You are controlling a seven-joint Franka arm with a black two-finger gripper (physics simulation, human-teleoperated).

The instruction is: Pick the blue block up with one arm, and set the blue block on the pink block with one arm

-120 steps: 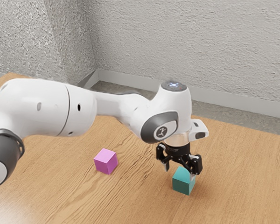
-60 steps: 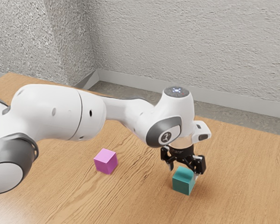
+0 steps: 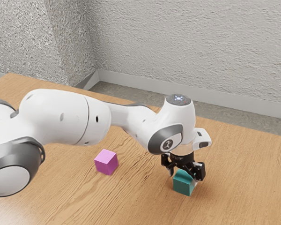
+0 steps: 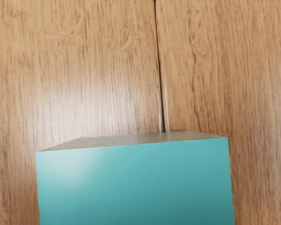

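Jaws stand open, straddling the top of the blue block (image 3: 182, 184).

Hand (image 3: 182, 172) sits over one block (image 3: 183, 185), other block (image 3: 106, 161) apart.

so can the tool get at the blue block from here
Probably yes: the tool hangs open right over the blue block, a finger to each side of its top, with nothing in between. The pink block sits well apart.
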